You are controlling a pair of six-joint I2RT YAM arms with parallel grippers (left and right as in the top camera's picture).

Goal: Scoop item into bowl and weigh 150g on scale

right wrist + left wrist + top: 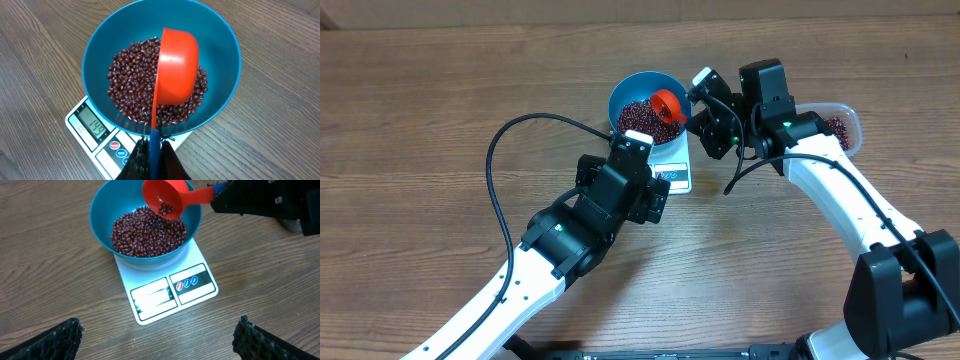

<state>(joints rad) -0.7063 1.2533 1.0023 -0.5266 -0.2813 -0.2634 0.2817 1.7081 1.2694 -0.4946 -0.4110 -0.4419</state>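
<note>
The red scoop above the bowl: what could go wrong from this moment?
1. The scale appears to read 149, and the tilted scoop in the right gripper holds a few beans. If all of them drop, the weight would likely pass the target.
2. The bowl overhangs the scale. A touch from the scoop could shift it or falsify the reading.

Lighting: bright, even, diffused from above. Shadows: soft and short, cast on the table [50, 255] beside the scale [172, 292]. Glare: display washed out in the left wrist view, legible in the right; sheen recorded on the scoop [175, 65]. Focus: sharp in all three views.
</note>
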